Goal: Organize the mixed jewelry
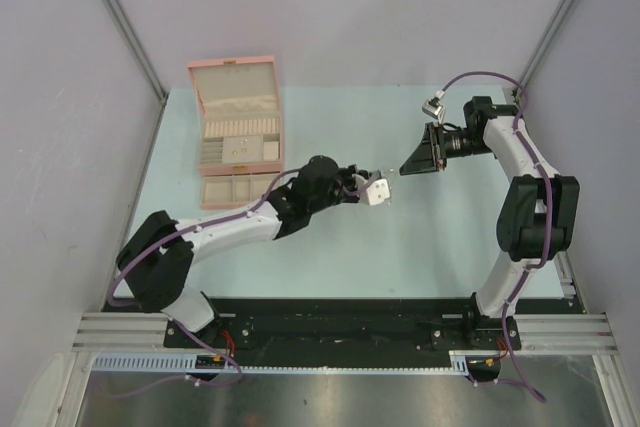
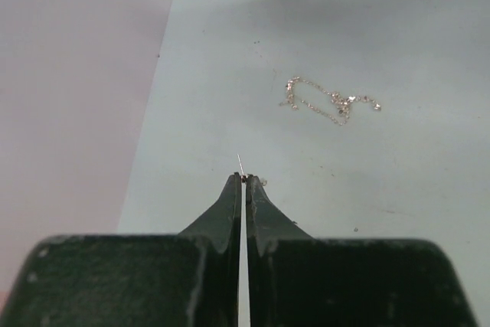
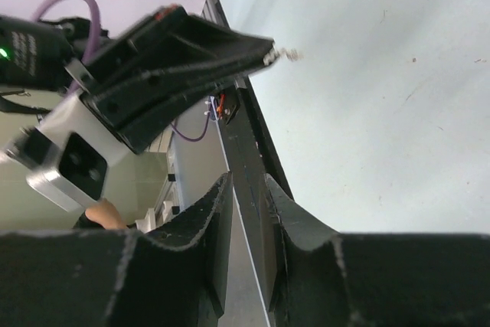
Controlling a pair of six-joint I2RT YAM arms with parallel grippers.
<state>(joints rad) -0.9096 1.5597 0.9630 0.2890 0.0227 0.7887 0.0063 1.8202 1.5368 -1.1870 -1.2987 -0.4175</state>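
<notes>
My left gripper (image 2: 243, 178) is shut on a tiny silvery piece of jewelry (image 2: 242, 165); its thin pin sticks out past the pinched tips. From the right wrist view, the same piece (image 3: 289, 54) shows at the tip of the left gripper (image 3: 269, 54). A thin silvery chain (image 2: 329, 101) lies loose on the pale table beyond it. In the top view the left gripper (image 1: 390, 179) and my right gripper (image 1: 404, 171) meet nearly tip to tip over the table's middle. The right gripper (image 3: 246, 183) is open with nothing between its fingers.
An open pink jewelry box (image 1: 232, 87) with several compartments stands at the back left of the table, well left of both grippers. Grey walls close in the left and right sides. The black base rail (image 1: 340, 322) runs along the near edge.
</notes>
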